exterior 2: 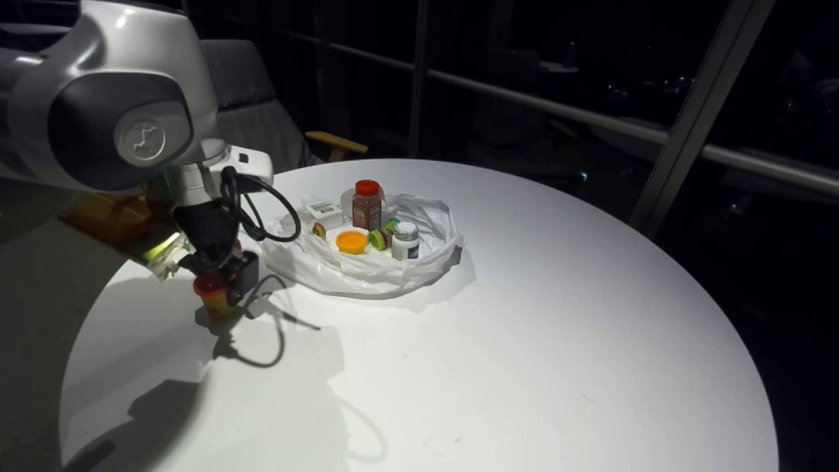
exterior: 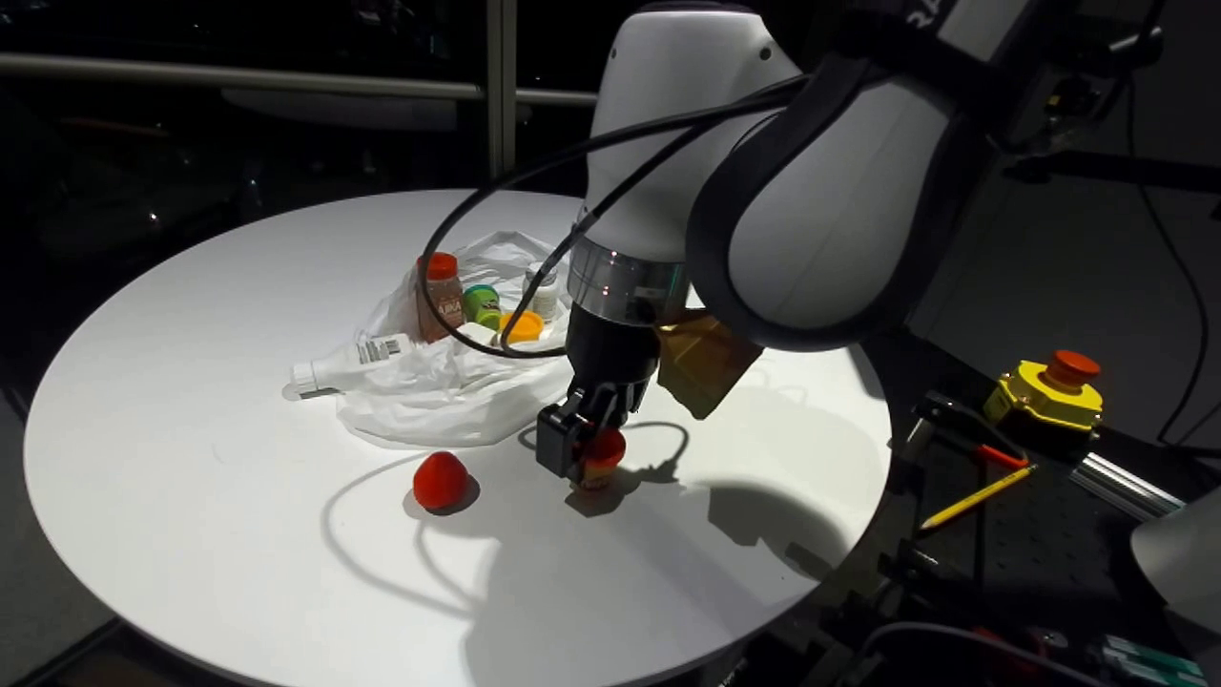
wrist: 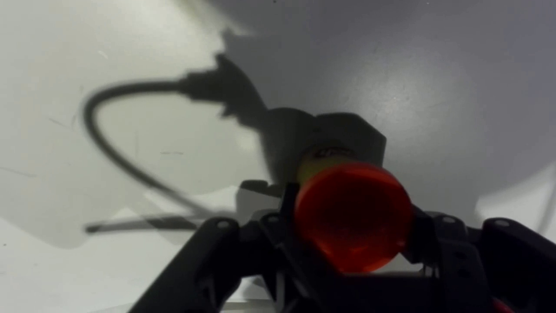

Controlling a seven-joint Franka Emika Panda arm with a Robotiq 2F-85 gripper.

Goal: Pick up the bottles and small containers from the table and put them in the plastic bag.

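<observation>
My gripper is shut on a yellow pot with a red lid, a pad against each side of the lid. In both exterior views this pot is at table level, slightly tilted in an exterior view; whether its base touches the table cannot be told. A small red object stands apart on the table. The spread plastic bag holds a red-capped bottle, a green pot, an orange pot and a white bottle. Another white bottle lies across its edge.
A black cable loops out from the arm. An amber part juts from the wrist. Beyond the table's edge are a yellow box with a red button and a yellow pencil. A grey chair stands behind the table.
</observation>
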